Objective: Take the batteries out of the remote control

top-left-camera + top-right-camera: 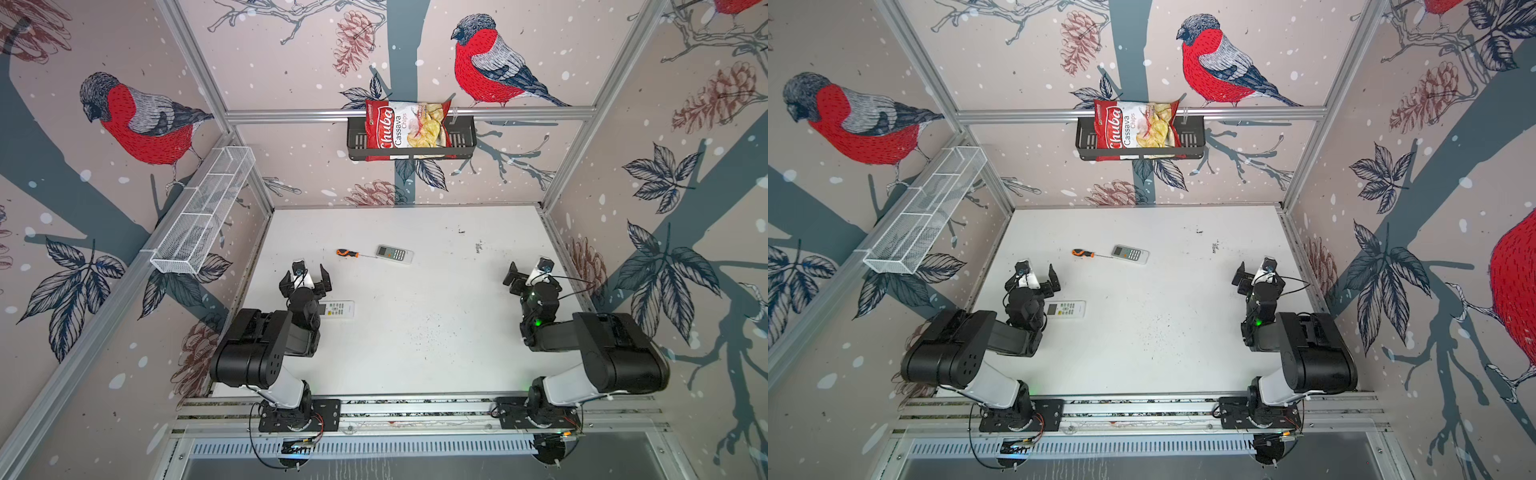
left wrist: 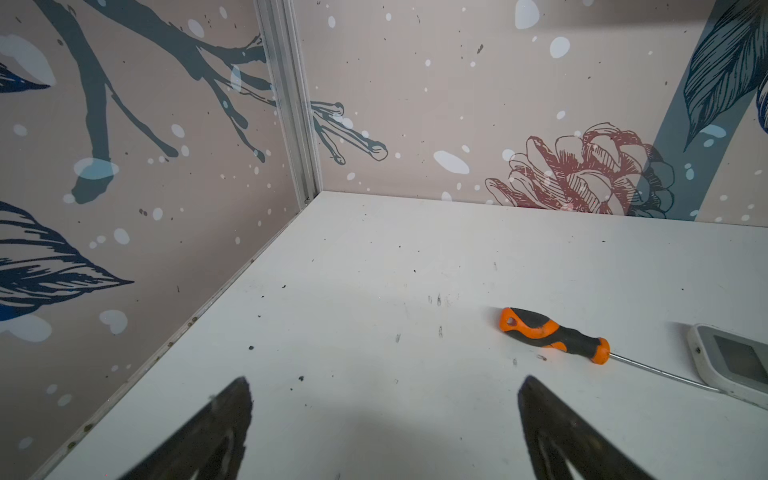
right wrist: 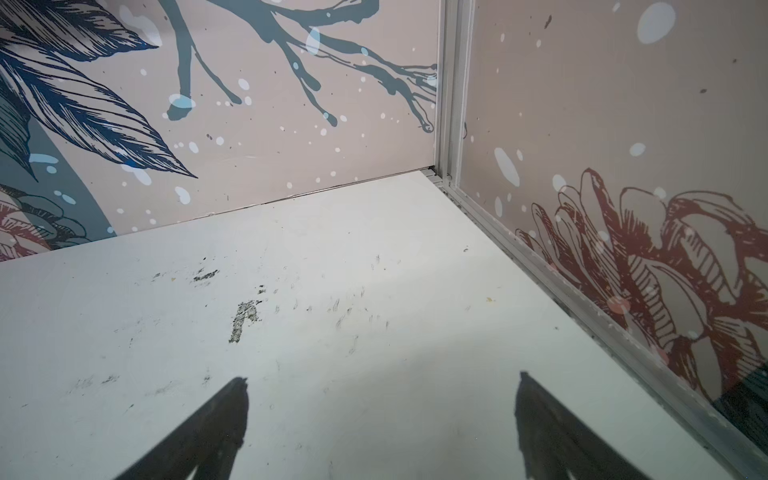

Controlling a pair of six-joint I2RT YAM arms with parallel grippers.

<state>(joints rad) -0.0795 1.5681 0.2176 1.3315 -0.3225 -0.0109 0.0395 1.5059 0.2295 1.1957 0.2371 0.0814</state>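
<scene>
White counter (image 1: 436,332), scuffed. Left arm (image 1: 249,349) and right arm (image 1: 602,353) sit near the front, each with jaws spread wide over bare counter, gripping nothing. Two remotes lie face up. The near remote (image 1: 343,309) is partly under the left arm's wrist, and the far remote (image 1: 395,254) is further back, mid-counter. Screwdriver (image 1: 348,253) lies just left of the far remote, tip at its edge. Batteries aren't in sight, can't tell where.

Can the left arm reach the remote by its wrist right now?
Probably, yes: the left gripper is open and empty and nothing covers the near remote, but it lies behind the jaws, so the gripper must pull back first.
</scene>
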